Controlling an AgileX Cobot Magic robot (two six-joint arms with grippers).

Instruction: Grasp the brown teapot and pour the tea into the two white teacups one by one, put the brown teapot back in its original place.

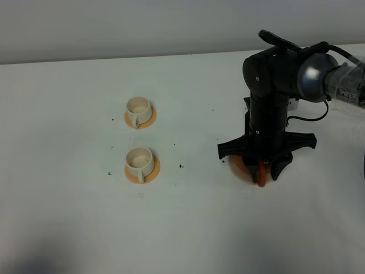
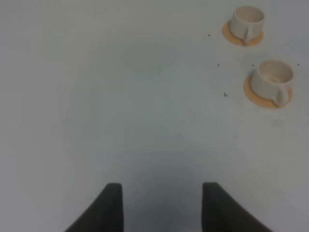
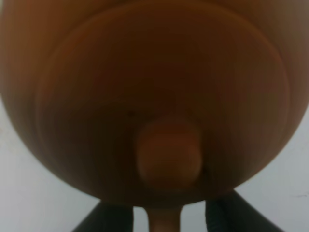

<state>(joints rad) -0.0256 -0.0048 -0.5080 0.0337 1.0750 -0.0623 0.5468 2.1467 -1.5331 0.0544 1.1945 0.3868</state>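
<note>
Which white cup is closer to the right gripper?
The front teacup, nearer the high camera: it sits about level with the right gripper; the rear teacup is farther back.

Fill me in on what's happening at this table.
The right pincer is down over the brown teapot, its open fingers either side of the loop handle, not clamped. The teapot sits on its pale coaster. The two white teacups stand to the left, each on an orange disc; whether they hold tea is unclear. The left pincer hangs open, holding nothing.
</note>
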